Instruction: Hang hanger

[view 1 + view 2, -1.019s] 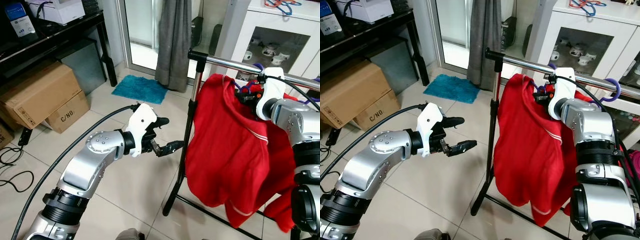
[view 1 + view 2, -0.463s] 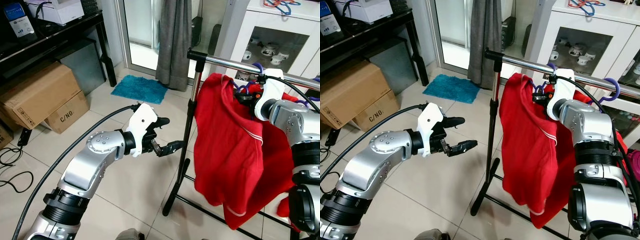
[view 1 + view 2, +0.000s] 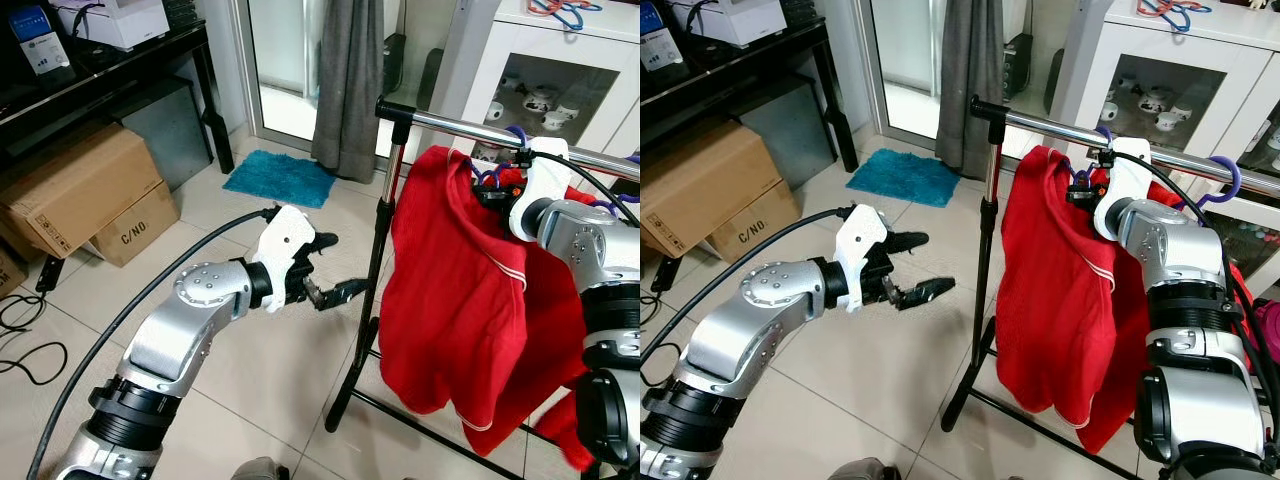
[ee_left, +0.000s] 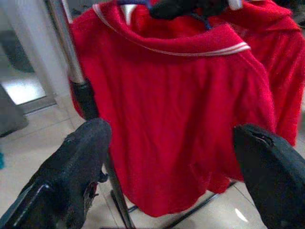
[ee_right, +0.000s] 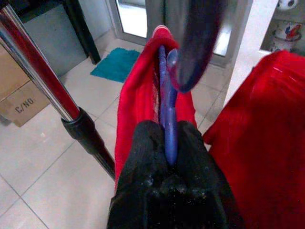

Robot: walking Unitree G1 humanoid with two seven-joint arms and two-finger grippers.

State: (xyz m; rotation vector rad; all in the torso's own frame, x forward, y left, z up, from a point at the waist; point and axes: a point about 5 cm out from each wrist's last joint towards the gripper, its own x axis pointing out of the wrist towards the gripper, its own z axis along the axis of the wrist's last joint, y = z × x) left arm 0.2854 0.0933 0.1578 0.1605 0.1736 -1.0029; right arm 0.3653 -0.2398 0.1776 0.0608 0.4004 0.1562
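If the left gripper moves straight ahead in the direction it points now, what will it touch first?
Most likely the rack's upright pole, or the red shirt hanging just beyond it. The left gripper is open and aims at both; depth between them is hard to judge.

"C/NO." on cardboard box (image 3: 133, 226)

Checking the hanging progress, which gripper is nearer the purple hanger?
Right. The right gripper is shut on the purple hanger by the rail; the left gripper hovers open, apart from it.
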